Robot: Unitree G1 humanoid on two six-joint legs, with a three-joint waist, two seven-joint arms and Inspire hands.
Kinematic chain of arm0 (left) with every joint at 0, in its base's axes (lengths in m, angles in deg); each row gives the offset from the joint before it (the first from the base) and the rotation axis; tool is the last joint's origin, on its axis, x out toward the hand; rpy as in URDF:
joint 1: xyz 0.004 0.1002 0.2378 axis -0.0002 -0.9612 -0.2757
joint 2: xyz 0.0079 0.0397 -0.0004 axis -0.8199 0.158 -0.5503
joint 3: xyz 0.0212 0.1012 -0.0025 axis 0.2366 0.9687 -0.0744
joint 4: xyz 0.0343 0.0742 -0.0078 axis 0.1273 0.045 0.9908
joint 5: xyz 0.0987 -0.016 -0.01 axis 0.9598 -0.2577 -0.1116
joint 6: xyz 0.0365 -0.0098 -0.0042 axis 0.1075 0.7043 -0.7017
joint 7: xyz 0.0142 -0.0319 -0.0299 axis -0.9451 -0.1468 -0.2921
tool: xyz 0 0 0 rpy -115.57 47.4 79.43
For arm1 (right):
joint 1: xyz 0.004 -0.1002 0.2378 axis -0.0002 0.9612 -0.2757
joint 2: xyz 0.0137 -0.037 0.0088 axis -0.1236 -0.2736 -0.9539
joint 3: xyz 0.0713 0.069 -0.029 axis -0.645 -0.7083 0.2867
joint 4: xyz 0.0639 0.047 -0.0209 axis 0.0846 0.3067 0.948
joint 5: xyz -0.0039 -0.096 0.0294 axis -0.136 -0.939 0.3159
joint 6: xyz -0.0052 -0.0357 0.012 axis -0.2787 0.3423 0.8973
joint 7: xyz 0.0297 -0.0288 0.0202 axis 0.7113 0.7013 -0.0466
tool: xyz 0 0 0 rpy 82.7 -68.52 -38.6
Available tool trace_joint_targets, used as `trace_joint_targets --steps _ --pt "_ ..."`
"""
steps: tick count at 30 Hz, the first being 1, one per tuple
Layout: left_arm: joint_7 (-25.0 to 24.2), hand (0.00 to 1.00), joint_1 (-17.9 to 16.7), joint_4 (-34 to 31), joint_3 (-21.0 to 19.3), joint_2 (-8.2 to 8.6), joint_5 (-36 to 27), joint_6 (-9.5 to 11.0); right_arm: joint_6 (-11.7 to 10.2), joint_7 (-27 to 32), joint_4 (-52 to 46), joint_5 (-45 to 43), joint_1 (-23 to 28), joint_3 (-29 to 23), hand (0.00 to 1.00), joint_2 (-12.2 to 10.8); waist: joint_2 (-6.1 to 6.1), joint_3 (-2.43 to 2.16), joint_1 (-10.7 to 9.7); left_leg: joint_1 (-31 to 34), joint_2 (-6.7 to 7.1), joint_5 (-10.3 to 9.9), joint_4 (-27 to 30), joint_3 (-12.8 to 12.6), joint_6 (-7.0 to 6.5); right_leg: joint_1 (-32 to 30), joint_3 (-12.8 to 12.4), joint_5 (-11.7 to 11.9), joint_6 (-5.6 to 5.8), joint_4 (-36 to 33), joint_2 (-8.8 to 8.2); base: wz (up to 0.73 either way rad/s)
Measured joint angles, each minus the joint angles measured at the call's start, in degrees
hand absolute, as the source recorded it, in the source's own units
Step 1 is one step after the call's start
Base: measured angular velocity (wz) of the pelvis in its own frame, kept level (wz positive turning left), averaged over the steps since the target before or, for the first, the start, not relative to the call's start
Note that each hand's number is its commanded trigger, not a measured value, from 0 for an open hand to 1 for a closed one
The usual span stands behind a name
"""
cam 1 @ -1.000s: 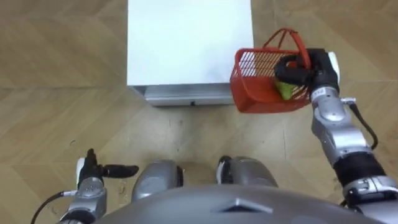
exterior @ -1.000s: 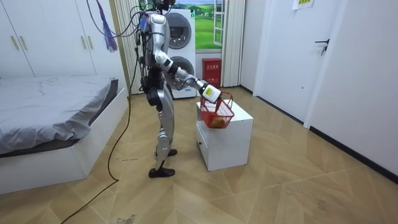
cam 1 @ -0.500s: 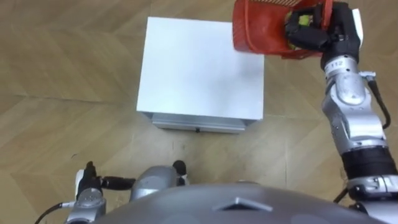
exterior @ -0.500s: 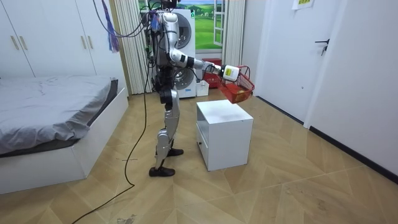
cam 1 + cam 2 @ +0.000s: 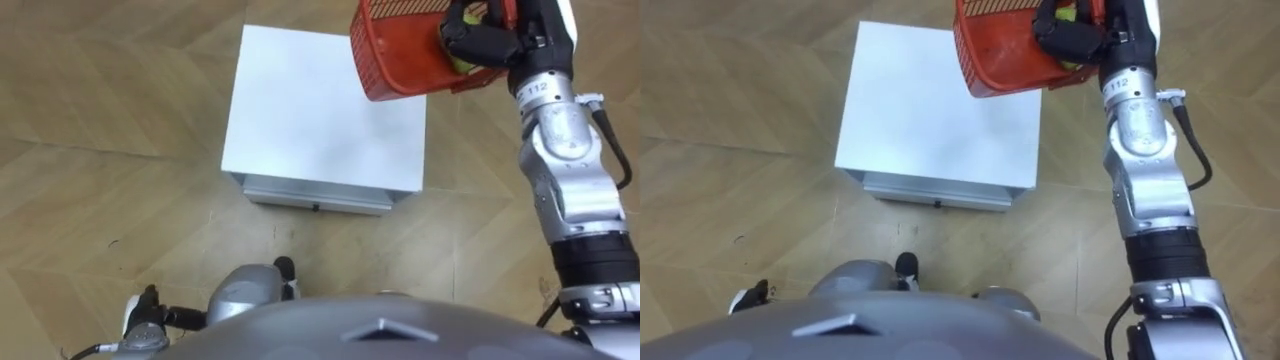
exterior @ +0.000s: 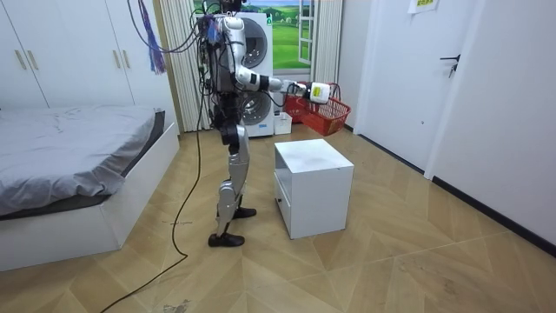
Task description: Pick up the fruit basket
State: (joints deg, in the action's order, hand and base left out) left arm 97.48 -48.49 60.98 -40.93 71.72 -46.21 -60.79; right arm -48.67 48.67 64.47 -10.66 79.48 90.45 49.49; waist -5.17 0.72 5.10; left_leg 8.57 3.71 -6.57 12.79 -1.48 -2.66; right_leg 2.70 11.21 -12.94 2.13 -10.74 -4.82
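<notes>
Clearly aloft: the red basket [image 5: 400,55] is clamped in the right hand [image 5: 487,40], above the far right corner of the white cabinet [image 5: 300,110].
The basket lies left of the hand, long axis left to right, tilted and clear of the cabinet top. It is rigid plastic with slotted mesh walls, and something yellow-green [image 5: 463,65] sits inside by the curled fingers. The cabinet is boxy and smooth. The left hand [image 5: 148,328] hangs near left, well apart; it is open and empty.

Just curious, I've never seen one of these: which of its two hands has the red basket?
The right hand, raised over the white cabinet, its fingers curled on the basket. The left hand hangs low and empty.
</notes>
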Motion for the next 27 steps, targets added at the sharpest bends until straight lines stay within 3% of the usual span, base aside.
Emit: trace_joint_targets --steps 11,18,23,24,25,26,27 --pt "-0.9 0.00 0.1 0.7 0.0 0.13 5.3 -2.0 1.7 -1.2 3.4 -2.1 -0.3 2.3 1.00 -0.2 0.38 -0.01 3.3 3.3 0.04 0.0 2.5 1.5 -0.20 -1.6 3.5 0.1 -0.20 -0.1 -0.05 0.08" --pt "-2.4 0.00 -0.1 2.3 0.0 0.10 5.3 -2.4 1.7 -1.2 8.7 -1.9 -1.6 2.9 1.00 -0.3 0.83 0.05 4.3 5.8 0.30 0.1 3.6 3.2 -0.26 -2.6 6.3 0.1 -0.20 -0.8 -0.05 0.15" --pt "-2.6 0.00 0.1 2.1 0.0 0.08 5.3 -2.4 2.1 -1.6 15.7 -1.7 -4.5 4.3 1.00 -0.4 0.82 0.06 4.4 7.2 0.73 0.1 4.0 3.8 -0.35 -3.6 6.4 0.1 -0.19 -1.1 -0.18 0.08" --pt "-2.6 0.00 0.2 2.1 0.0 0.07 5.3 -2.4 2.1 -1.8 16.4 -1.6 -4.7 4.3 0.94 -0.4 0.83 0.07 4.4 8.0 0.83 0.1 4.3 4.0 -0.43 -4.1 6.7 0.1 -0.19 -1.1 -0.21 0.09" --pt "-2.6 0.00 0.3 2.1 0.0 0.07 5.3 -2.4 2.1 -1.9 17.0 -1.4 -4.8 4.4 0.62 -0.5 0.83 0.07 4.4 8.3 0.85 0.0 4.5 4.0 -0.50 -4.3 6.7 0.1 -0.19 -1.1 -0.21 0.10" --pt "-2.6 0.00 0.3 2.1 0.0 0.08 5.3 -2.4 2.1 -1.9 18.0 -1.2 -4.8 4.4 0.05 -0.5 0.83 0.07 4.5 8.9 0.90 -0.1 4.9 4.1 -0.63 -4.7 6.8 0.1 -0.15 -1.2 -0.24 0.05" --pt "-2.6 0.00 0.3 2.2 0.1 0.08 5.3 -2.5 2.1 -1.9 19.3 -0.9 -5.0 4.4 0.00 -0.6 0.80 0.08 4.7 9.3 0.92 -0.1 5.0 4.1 -0.68 -5.1 6.9 0.1 -0.13 -1.5 -0.31 0.04"
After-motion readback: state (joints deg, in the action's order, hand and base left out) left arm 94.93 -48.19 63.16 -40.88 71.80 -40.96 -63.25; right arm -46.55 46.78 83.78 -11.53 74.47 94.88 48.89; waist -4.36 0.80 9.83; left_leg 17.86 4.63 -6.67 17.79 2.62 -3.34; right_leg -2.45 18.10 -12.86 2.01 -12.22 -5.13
